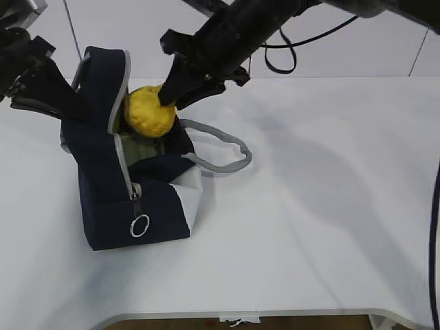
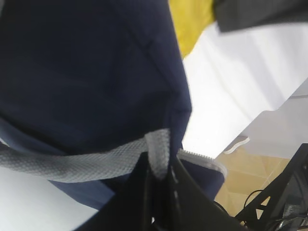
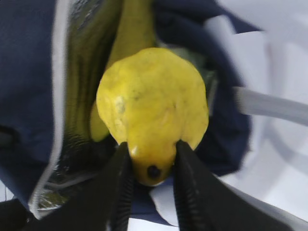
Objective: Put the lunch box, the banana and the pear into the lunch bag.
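The navy lunch bag (image 1: 137,199) stands open on the white table at the left. My left gripper (image 2: 159,166) is shut on its grey strap handle (image 2: 72,163) and holds that side of the bag up. My right gripper (image 3: 151,151) is shut on the neck of the yellow pear (image 3: 151,103) and holds it right over the bag's opening; the pear also shows in the exterior view (image 1: 148,110). The banana (image 3: 132,29) lies inside the bag under the pear. A green patch inside the bag (image 1: 137,148) may be the lunch box lid.
The bag's other grey handle (image 1: 223,148) lies looped on the table to the right of the bag. The zipper's ring pull (image 1: 139,225) hangs at the bag's near end. The table's front edge (image 1: 275,313) is close below.
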`<action>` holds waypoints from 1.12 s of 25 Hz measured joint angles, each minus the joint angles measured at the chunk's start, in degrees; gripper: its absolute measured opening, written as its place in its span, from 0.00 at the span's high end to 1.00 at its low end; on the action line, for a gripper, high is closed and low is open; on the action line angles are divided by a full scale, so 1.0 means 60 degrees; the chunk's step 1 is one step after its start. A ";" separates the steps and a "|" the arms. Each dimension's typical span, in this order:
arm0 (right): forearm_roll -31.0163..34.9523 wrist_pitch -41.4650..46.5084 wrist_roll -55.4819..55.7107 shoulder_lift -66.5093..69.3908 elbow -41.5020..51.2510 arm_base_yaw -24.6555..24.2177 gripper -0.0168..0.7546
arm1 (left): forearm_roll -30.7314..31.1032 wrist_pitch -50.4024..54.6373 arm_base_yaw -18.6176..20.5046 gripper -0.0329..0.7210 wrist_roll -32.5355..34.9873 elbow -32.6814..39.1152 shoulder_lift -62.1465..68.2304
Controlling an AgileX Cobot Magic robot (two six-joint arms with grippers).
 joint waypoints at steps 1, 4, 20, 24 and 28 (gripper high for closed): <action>0.0068 0.0000 -0.0089 0.0090 0.0000 0.0144 0.72 | 0.0000 0.0000 0.0000 0.95 0.0000 0.0000 0.0000; 0.0149 0.0000 -0.0206 0.0311 0.0000 0.0445 0.72 | 0.0000 0.0000 0.0000 0.95 0.0000 0.0000 0.0000; 0.0409 -0.0038 -0.0307 0.0589 -0.0017 0.0707 0.17 | 0.0035 0.0000 0.0000 0.95 0.0000 0.0000 0.0000; 0.0409 -0.0038 -0.0441 0.0589 -0.0214 0.0630 0.18 | 0.0035 0.0000 0.0000 0.95 0.0000 0.0000 0.0000; 0.0409 -0.0038 -0.0586 0.0589 -0.0252 0.0477 0.22 | 0.0035 0.0000 0.0000 0.95 0.0000 0.0000 0.0000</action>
